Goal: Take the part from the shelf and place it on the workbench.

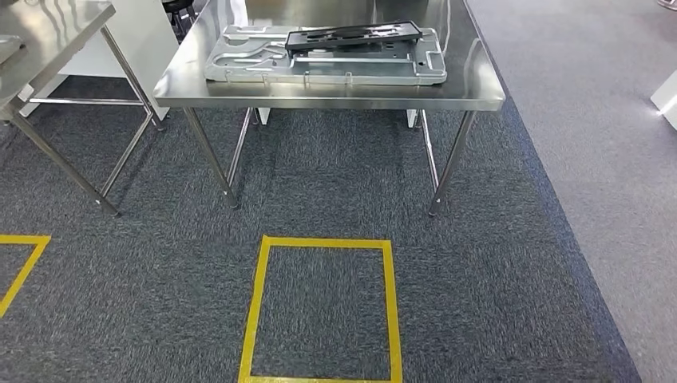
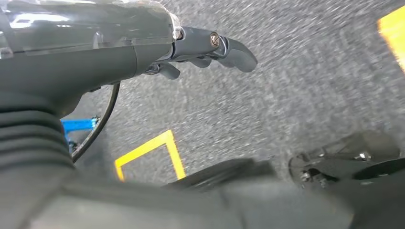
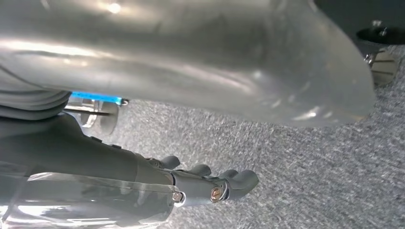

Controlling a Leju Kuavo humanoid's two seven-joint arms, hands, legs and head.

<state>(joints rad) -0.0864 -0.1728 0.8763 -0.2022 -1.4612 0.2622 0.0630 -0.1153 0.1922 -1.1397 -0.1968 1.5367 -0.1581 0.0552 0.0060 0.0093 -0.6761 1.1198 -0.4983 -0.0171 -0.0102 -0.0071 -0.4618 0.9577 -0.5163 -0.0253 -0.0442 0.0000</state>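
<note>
On the steel workbench ahead lies a flat silver metal part, and a black frame-shaped part rests on top of it. Both of my arms hang at my sides over the carpet. My left hand holds nothing, its dark fingers stretched out loosely. My right hand is also empty, with its fingers extended side by side above the floor.
A second steel table stands at the far left. A yellow taped square marks the grey carpet in front of the workbench, and part of another lies at the left. Lighter floor runs along the right.
</note>
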